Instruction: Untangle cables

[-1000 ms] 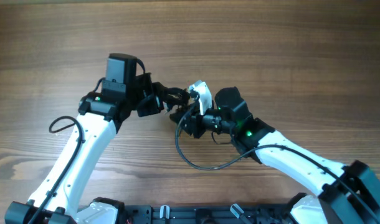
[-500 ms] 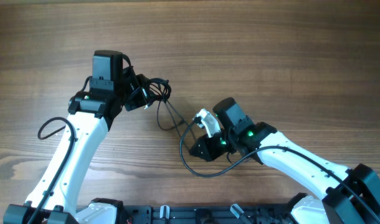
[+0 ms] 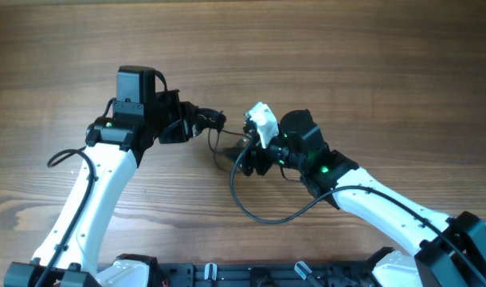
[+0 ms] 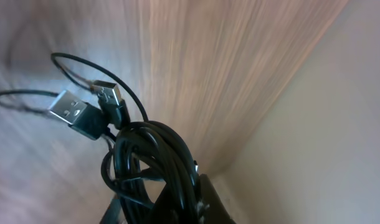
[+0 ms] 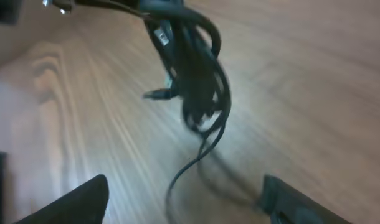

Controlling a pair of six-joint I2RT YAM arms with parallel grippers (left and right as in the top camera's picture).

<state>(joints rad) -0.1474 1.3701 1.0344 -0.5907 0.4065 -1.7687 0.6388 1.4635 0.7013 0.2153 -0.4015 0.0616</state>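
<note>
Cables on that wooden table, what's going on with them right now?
Two robot arms are working on a tangled bundle of thin black cables. The left pincer is shut on the bundle and holds it up off the table, with silvery plugs sticking out. The right pincer is open, facing the hanging loops and gripping nothing. The cables look knotted together, not yet separated.
</note>
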